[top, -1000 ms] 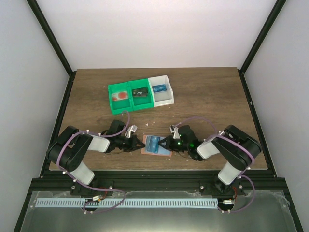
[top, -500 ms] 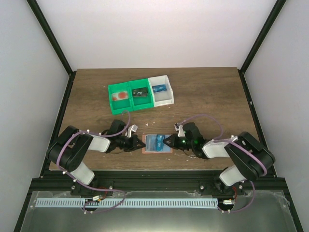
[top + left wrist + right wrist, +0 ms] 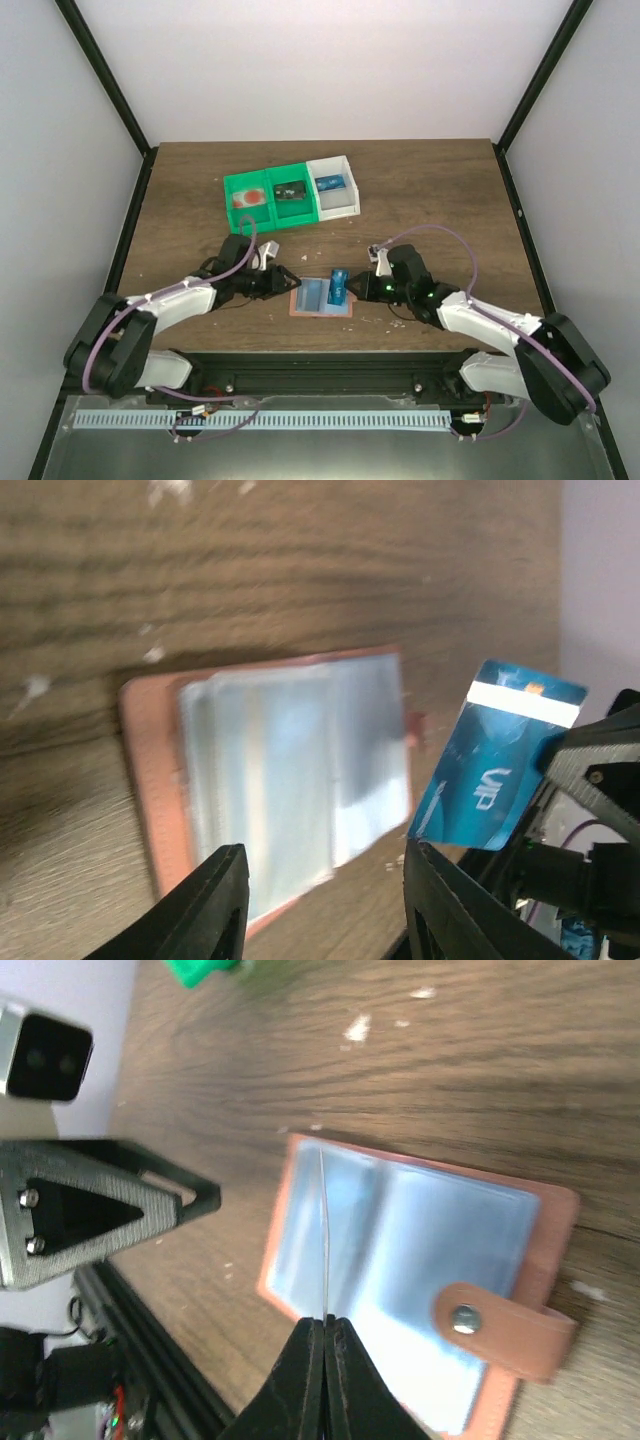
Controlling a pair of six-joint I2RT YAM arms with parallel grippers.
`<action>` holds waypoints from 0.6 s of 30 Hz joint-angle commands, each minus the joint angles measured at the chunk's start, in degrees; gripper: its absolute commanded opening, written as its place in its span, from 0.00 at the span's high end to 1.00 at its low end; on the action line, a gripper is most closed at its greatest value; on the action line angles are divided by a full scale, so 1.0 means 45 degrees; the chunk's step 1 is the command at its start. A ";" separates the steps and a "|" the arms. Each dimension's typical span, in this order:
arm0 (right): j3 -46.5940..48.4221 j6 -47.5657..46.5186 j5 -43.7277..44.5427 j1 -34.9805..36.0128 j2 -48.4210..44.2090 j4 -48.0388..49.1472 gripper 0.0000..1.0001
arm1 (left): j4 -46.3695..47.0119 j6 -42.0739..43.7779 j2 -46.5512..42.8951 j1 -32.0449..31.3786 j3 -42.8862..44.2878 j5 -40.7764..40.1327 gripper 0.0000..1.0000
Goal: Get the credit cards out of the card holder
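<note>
While both arms stretch low and inward, the right gripper (image 3: 346,290) pinches one stiff blue plastic credit card (image 3: 495,760) at three o'clock of the one open salmon-pink folding card holder (image 3: 313,298); left gripper (image 3: 285,280), nine o'clock, half-spread, holding nothing.

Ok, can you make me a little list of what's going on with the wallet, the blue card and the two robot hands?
wallet: lying open on the table, pale blue pockets facing up, snap tab on one end
blue card: out of the pockets, held up on its edge over the wallet
right gripper: shut on the blue card
left gripper: open, holding nothing, just beside the wallet
at the back: green bin and white bin, side by side, away from both grippers
more cards in the pockets: cannot tell
</note>
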 commanded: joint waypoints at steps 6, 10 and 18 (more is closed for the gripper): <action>0.1667 -0.1600 -0.4260 -0.0085 -0.1105 -0.0539 0.99 | -0.3601 0.1786 -0.2537 0.0034 0.2376 0.0947 0.43; 0.1925 -0.1954 -0.6349 -0.0087 -0.0627 -0.0062 0.99 | -0.5352 0.2715 -0.3221 0.0034 0.3682 0.1239 0.43; 0.1902 -0.1906 -0.8765 -0.0053 -0.0227 0.2070 0.99 | -0.7849 0.4725 -0.3509 0.0034 0.4995 0.2590 0.49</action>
